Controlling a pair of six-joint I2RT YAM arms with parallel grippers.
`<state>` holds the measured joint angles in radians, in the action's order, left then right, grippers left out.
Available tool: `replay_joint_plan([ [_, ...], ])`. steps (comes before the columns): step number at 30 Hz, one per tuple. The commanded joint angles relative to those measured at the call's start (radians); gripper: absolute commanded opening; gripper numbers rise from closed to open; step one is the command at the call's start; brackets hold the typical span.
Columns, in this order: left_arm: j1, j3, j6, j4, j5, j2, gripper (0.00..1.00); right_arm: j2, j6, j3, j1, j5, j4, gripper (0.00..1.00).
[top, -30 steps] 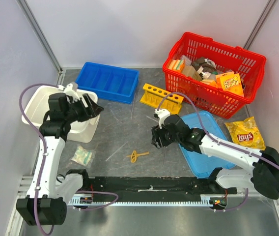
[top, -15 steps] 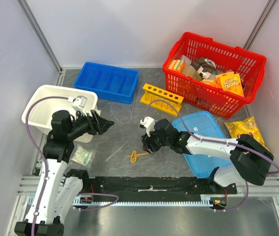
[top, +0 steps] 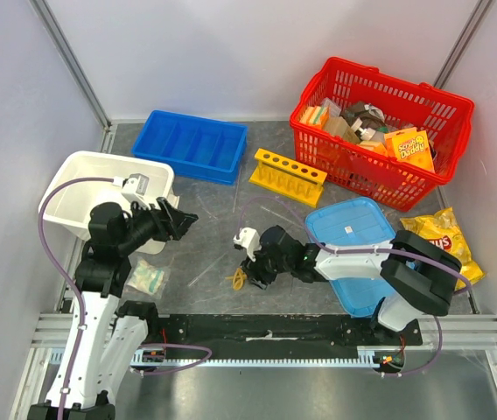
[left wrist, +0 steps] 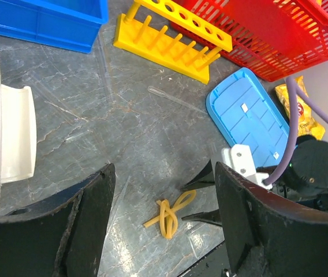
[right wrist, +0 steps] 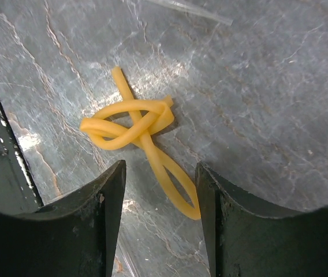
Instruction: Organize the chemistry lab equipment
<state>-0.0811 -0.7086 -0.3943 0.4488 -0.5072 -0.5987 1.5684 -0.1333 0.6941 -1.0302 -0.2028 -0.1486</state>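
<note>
The tan rubber band point(top: 239, 278) lies knotted on the grey table near the front rail. My right gripper point(top: 248, 266) is open and low over it. In the right wrist view the band's loop point(right wrist: 170, 173) lies between the spread fingers of my right gripper point(right wrist: 161, 168), which is not closed on it. My left gripper point(top: 181, 222) is open and empty, above the table beside the white tub. In its view, my left gripper point(left wrist: 164, 170) frames the band point(left wrist: 170, 214) and the right fingers point(left wrist: 203, 180). The yellow rack point(top: 288, 177) stands at the back. The small bag point(top: 148, 278) lies at the front left. A thin clear tube point(left wrist: 175, 99) lies near the rack.
A blue divided bin point(top: 192, 145) and a white tub point(top: 73, 175) are at the back left. The red basket point(top: 406, 188) is at the back right. A blue lid point(top: 353, 229) and a chip bag point(top: 448, 229) lie to the right. A black rail point(top: 257, 332) runs along the near edge.
My right gripper has moved left and toward the near edge, down onto the rubber band. My left gripper has shifted slightly right and toward the near edge, and then held.
</note>
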Motion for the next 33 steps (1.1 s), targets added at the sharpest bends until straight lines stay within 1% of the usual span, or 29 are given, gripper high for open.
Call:
replay_joint_plan([
  [1, -0.002, -0.008, 0.005, -0.009, 0.025, 0.011, 0.75, 0.027, 0.031, 0.024, -0.036, 0.068, -0.019, 0.59],
  [5, -0.002, -0.006, 0.006, -0.009, 0.032, 0.016, 0.75, 0.039, 0.038, 0.019, -0.059, 0.131, -0.009, 0.55],
  [8, -0.002, -0.006, 0.006, -0.010, 0.026, 0.014, 0.75, 0.042, 0.041, 0.012, -0.071, 0.166, -0.014, 0.47],
  [16, -0.002, -0.002, 0.006, -0.013, 0.013, 0.010, 0.73, 0.018, 0.031, -0.002, -0.076, 0.197, -0.040, 0.17],
  [18, -0.002, -0.003, 0.006, -0.013, 0.006, 0.007, 0.73, -0.004, 0.012, -0.005, -0.076, 0.197, -0.057, 0.13],
  [21, -0.002, -0.006, 0.000, -0.015, -0.026, -0.006, 0.73, -0.054, -0.034, -0.011, -0.076, 0.227, -0.084, 0.10],
  [25, -0.002, -0.014, -0.031, -0.010, -0.109, -0.041, 0.72, -0.163, -0.129, -0.044, -0.076, 0.256, -0.161, 0.11],
  [29, -0.003, -0.022, -0.047, 0.002, -0.206, -0.091, 0.72, -0.260, -0.179, -0.071, -0.076, 0.278, -0.235, 0.11],
  [33, -0.003, -0.028, -0.083, -0.021, -0.289, -0.133, 0.73, -0.335, -0.200, -0.073, -0.076, 0.296, -0.281, 0.11],
])
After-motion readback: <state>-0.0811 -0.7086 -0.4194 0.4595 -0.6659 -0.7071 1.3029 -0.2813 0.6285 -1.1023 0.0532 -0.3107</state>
